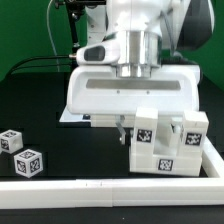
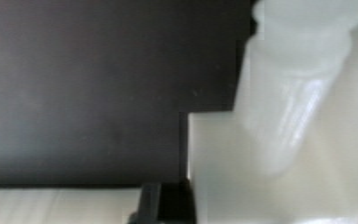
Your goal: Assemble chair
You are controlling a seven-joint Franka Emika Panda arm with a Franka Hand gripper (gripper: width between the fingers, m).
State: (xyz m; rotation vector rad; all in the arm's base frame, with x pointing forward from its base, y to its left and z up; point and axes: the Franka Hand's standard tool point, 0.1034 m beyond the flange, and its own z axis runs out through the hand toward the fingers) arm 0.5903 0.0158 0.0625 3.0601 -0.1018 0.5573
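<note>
The gripper [image 1: 126, 127] hangs low just behind the chair pieces [image 1: 165, 142] parked by the rail [image 1: 100, 190], seemingly gripping one; fingers nearly closed

Glossy, smooth white plastic chair pieces [image 1: 163, 143]; matt black table [image 1: 40, 100] surface.

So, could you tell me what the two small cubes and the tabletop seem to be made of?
The small cubes: probably white plastic, smooth, with printed black-and-white tags. The tabletop: matte black sheet, perhaps fabric or board; it shows no glare.
</note>
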